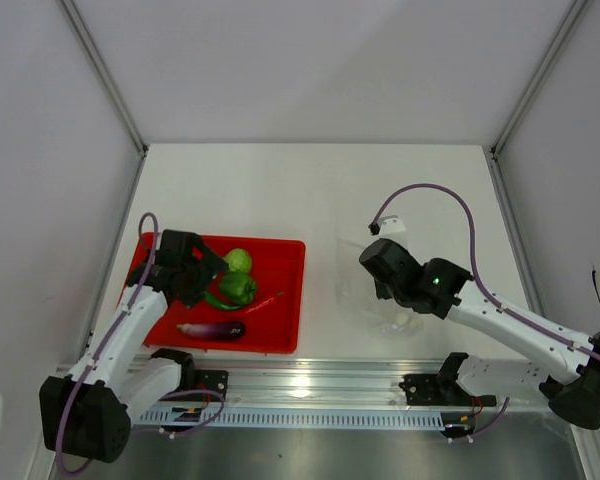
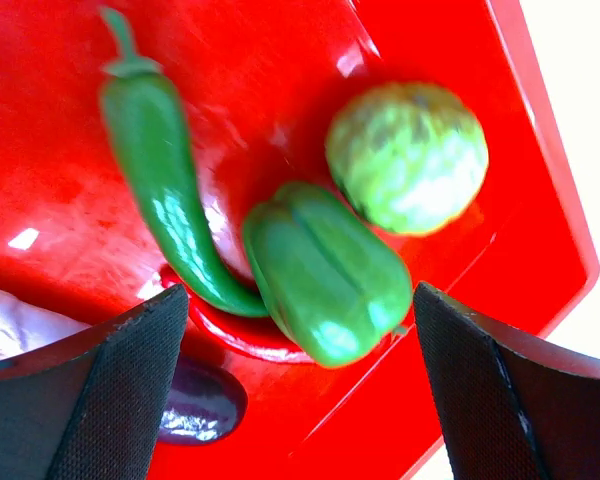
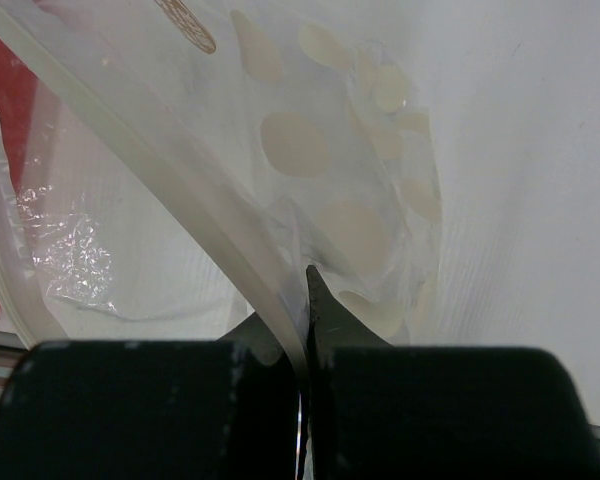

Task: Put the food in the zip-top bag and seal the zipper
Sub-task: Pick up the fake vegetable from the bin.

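Below the left pincer (image 2: 300,305), long pepper (image 2: 165,190) overlies red chili (image 2: 242,338).

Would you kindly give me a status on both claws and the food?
Left claw open over the food, all five pieces in the red tray. Right claw shut on the zip-top bag. No obstruction seen.

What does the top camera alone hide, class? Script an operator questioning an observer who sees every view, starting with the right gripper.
Operator: Does the right gripper hold the bag?
Observer: Yes, shut on the bag's zipper strip, per the right wrist view.
Operator: And the left gripper?
Observer: Open, straddling the bell pepper.
Operator: Anything beneath that pepper?
Observer: The red chili curves under it.
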`<state>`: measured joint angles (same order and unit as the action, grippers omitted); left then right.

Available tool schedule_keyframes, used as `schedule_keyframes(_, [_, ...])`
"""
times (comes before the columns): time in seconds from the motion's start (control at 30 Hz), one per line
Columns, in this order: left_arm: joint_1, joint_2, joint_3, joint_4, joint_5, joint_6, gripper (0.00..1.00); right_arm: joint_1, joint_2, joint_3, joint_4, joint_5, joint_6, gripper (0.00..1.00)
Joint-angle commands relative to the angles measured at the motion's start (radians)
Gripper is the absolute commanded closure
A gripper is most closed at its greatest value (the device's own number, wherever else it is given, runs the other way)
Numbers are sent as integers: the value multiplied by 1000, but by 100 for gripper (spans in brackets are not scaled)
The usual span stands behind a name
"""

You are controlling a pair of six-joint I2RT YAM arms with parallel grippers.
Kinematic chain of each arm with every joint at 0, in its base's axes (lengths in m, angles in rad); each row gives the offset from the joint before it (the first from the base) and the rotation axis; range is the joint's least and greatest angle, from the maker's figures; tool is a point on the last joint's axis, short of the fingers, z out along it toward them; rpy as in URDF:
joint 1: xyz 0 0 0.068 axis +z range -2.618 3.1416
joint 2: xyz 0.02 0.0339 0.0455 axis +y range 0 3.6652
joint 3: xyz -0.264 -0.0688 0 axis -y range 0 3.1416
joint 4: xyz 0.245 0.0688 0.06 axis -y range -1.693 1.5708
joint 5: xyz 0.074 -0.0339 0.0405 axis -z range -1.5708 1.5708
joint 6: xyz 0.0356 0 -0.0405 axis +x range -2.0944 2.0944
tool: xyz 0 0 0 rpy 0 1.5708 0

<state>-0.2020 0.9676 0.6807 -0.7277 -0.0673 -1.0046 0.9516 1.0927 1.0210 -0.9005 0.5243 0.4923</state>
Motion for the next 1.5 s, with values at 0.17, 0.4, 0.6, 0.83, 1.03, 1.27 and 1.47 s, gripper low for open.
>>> schedule_keyframes(0.17, [151, -50, -44, -84, -83, -164, 12, 4, -5, -4, 14, -1, 5, 100])
schedule_keyframes(0.4, [170, 45, -61, -58, -39, -189, 16, 4, 7, -1, 22, -7, -6, 100])
schedule_keyframes(0.6, [190, 152, -79, 10, -6, -223, 28, 7, 3, 16, 22, -10, -3, 100])
schedule_keyframes(0.83, [190, 240, -92, 88, 9, -184, 72, 12, 4, 19, 25, -10, 0, 100])
schedule_keyframes(1.03, [193, 302, -81, 96, 38, -138, 84, 13, 6, 19, 31, -7, -3, 100])
schedule_keyframes(1.27, [193, 56, 31, -36, -61, -19, 98, 15, 7, 25, 26, -15, 0, 100])
schedule_keyframes(1.47, [191, -307, 82, 57, 76, 156, 98, 16, 24, 51, 35, -23, 6, 100])
